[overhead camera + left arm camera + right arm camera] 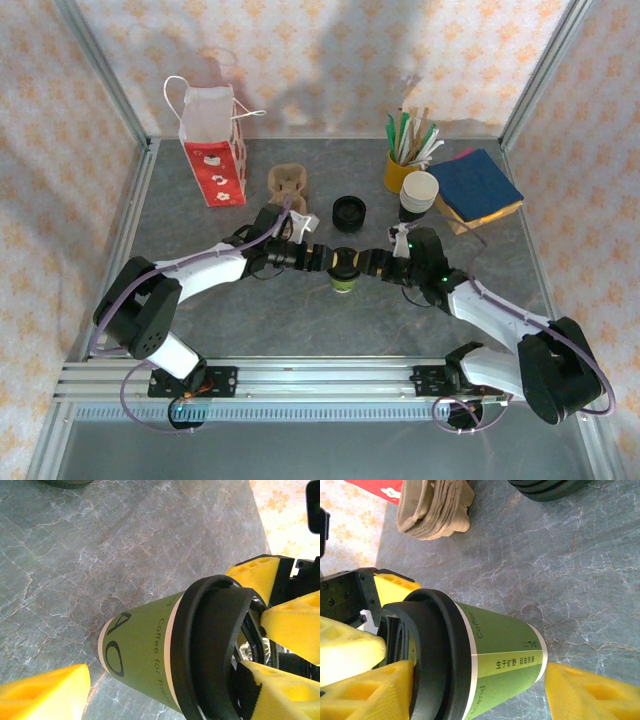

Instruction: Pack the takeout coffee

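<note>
A grey, marble-veined counter (300,320) lay enclosed by three walls (330,60) of cream material printed with small orange flowers. Silver metal posts (103,70) rose at the back corners. A ribbed aluminium rail (320,378) ran along the near edge. The light was soft and even.

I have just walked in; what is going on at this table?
Both arms reach in to the green takeout cup, which stands upright with its black lid on. The left gripper is closed on it. The right gripper is at it too, but I cannot tell whether it grips. The red bag stands behind.
</note>
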You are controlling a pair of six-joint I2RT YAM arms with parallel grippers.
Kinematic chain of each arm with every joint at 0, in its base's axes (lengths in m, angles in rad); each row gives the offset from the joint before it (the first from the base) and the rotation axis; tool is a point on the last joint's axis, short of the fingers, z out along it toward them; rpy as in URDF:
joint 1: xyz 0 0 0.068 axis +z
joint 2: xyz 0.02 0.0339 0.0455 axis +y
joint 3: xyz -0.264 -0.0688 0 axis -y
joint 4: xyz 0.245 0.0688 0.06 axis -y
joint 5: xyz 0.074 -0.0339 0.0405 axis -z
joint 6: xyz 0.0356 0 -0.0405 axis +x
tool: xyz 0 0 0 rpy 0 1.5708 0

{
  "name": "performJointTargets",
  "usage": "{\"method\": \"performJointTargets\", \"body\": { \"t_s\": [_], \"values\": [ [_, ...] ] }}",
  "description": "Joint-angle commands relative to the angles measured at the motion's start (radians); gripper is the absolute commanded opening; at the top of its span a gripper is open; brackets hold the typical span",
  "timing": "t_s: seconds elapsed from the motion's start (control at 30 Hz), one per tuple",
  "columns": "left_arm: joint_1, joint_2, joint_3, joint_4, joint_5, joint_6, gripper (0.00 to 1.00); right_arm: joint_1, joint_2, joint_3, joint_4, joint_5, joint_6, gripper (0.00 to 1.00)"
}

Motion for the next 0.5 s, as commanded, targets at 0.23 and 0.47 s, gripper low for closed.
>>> {"method": "performJointTargets", "body": {
  "t_s": [0.23,0.47],
  "values": [
    [-0.008,0.05,-0.028,-0.126,-0.087,0.005,0.77,-0.002,0.025,0.001,-0.144,0.068,-0.017,0.66],
    [-0.008,-0.009,0.025,-0.147,-0.075,0.003,0.77,-0.001,-0.001,0.06,-0.174,0.04,-0.018,0.66]
  ]
}}
